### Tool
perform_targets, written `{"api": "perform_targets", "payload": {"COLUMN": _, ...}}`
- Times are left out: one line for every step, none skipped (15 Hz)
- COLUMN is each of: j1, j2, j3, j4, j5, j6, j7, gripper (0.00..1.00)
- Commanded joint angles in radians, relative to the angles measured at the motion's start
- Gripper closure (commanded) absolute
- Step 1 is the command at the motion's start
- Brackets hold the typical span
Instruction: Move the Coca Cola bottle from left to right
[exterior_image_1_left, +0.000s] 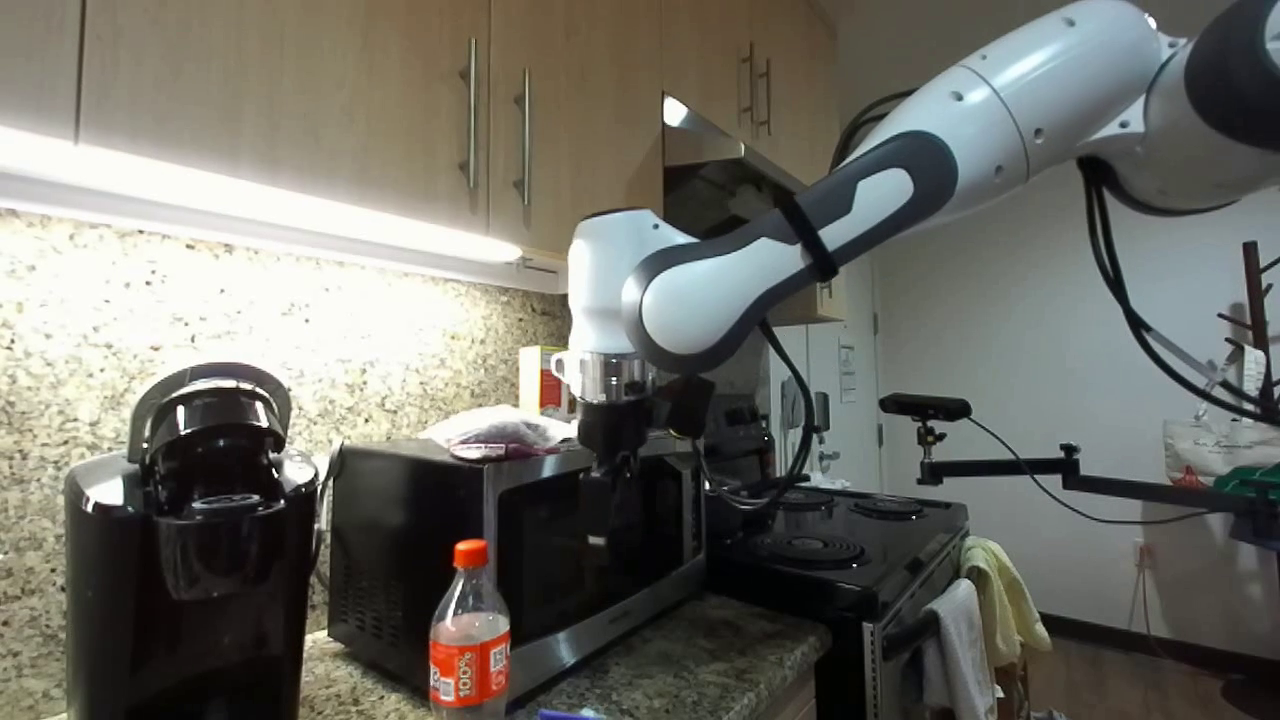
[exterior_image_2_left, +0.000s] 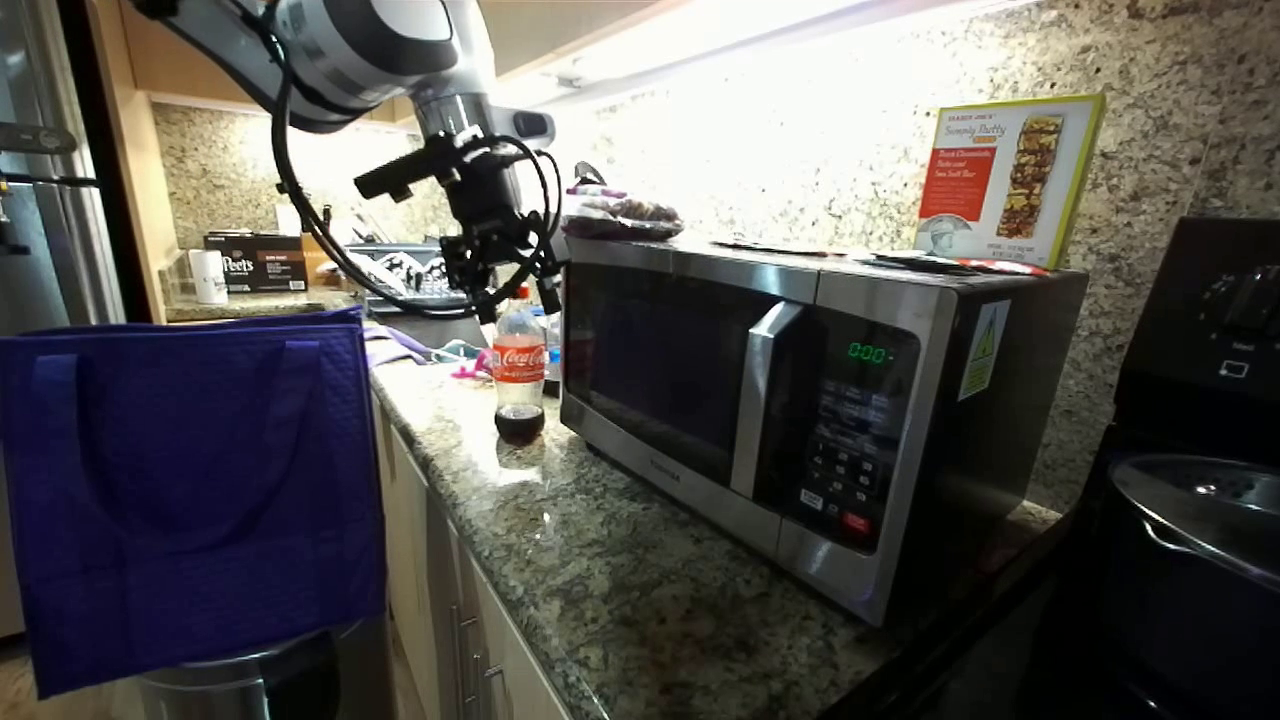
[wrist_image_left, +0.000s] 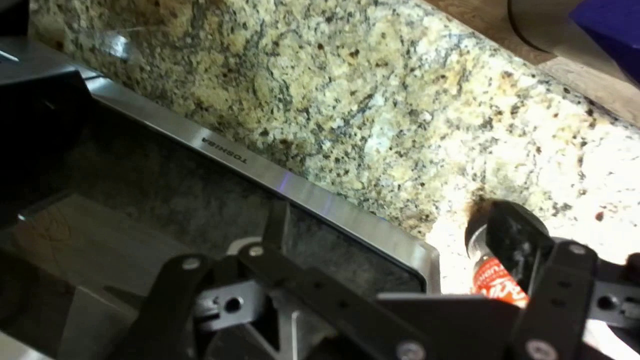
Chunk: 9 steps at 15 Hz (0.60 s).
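The Coca Cola bottle (exterior_image_1_left: 470, 668) is clear plastic with a red label and an orange-red cap. It stands upright on the counter beside the microwave's front corner, with dark liquid at its bottom, as an exterior view shows (exterior_image_2_left: 520, 365). In the wrist view the bottle (wrist_image_left: 492, 280) is partly hidden behind one finger. My gripper (wrist_image_left: 395, 230) is open, with nothing between its fingers. It hangs in front of the microwave door in an exterior view (exterior_image_1_left: 608, 510). In an exterior view the gripper (exterior_image_2_left: 519, 312) overlaps the bottle's cap, on the stove side of it.
The microwave (exterior_image_2_left: 660, 370) stands along the counter (exterior_image_2_left: 640, 560), with a food bag (exterior_image_2_left: 625, 215) and snack box (exterior_image_2_left: 1010, 185) on top. A coffee maker (exterior_image_1_left: 190, 600) is past the bottle. The stove (exterior_image_1_left: 850, 540) is at the opposite end. A purple bag (exterior_image_2_left: 190, 500) stands off the counter edge.
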Motion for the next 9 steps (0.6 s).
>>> {"api": "perform_targets", "payload": {"j1": 0.023, "j2": 0.008, "j3": 0.017, "j4": 0.055, "j5": 0.027, "j6": -0.03, "j7": -0.021, "gripper": 0.0}}
{"api": "perform_targets", "payload": {"j1": 0.031, "j2": 0.007, "j3": 0.023, "j4": 0.058, "j5": 0.026, "j6": -0.028, "j7": -0.025, "gripper": 0.0}}
{"api": "perform_targets", "payload": {"j1": 0.037, "j2": 0.006, "j3": 0.029, "j4": 0.059, "j5": 0.028, "j6": -0.022, "j7": -0.029, "gripper": 0.0}}
{"api": "perform_targets", "payload": {"j1": 0.043, "j2": 0.01, "j3": 0.036, "j4": 0.063, "j5": 0.039, "j6": -0.016, "j7": -0.031, "gripper": 0.0}}
{"api": "perform_targets", "payload": {"j1": 0.047, "j2": 0.016, "j3": 0.042, "j4": 0.066, "j5": 0.051, "j6": -0.009, "j7": -0.037, "gripper": 0.0}}
{"api": "perform_targets", "payload": {"j1": 0.049, "j2": 0.026, "j3": 0.051, "j4": 0.072, "j5": 0.083, "j6": -0.006, "j7": -0.061, "gripper": 0.0}}
{"api": "perform_targets", "payload": {"j1": 0.053, "j2": 0.034, "j3": 0.056, "j4": 0.077, "j5": 0.097, "j6": -0.003, "j7": -0.067, "gripper": 0.0}}
{"api": "perform_targets", "payload": {"j1": 0.055, "j2": 0.047, "j3": 0.064, "j4": 0.088, "j5": 0.117, "j6": -0.009, "j7": -0.086, "gripper": 0.0}}
{"api": "perform_targets", "payload": {"j1": 0.057, "j2": 0.057, "j3": 0.066, "j4": 0.093, "j5": 0.12, "j6": 0.005, "j7": -0.09, "gripper": 0.0}}
